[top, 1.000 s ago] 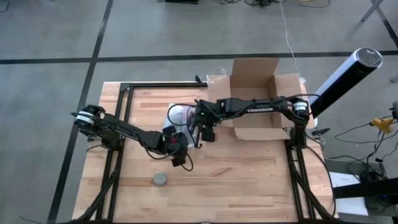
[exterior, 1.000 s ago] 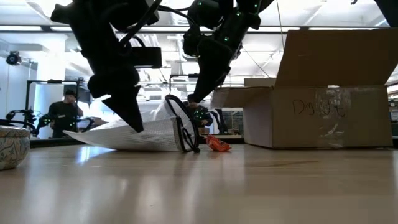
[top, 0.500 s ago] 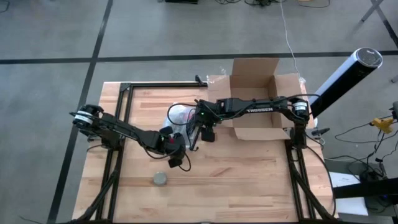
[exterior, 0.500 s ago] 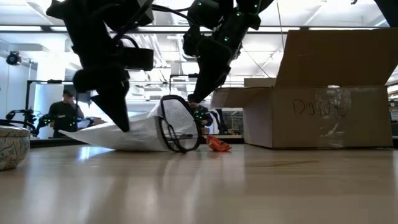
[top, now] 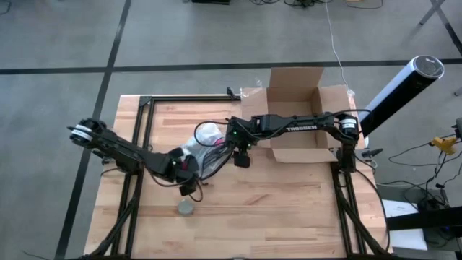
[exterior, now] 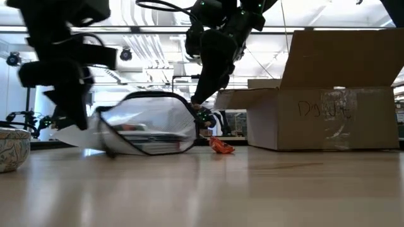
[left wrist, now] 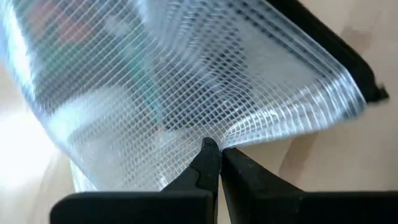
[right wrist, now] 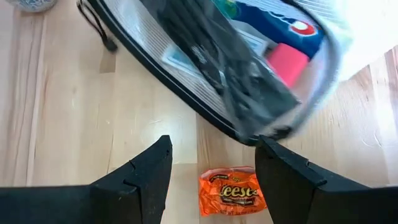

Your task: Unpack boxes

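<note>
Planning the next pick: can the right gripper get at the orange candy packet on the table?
Probably yes. The right gripper hangs open above the orange candy packet; only the mesh pouch edge lies nearby.

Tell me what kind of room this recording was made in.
Probably a robotics lab or workshop: a grey taped floor, ceiling strip lights, and another robot arm beside a seated person behind the wooden table.

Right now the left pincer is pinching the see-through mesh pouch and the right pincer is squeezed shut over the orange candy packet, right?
Not quite. The left pincer is indeed pinching the mesh pouch, but the right pincer is open, not squeezed shut. The right wrist view shows its two fingers standing apart above the orange candy packet, which lies loose on the table.
</note>
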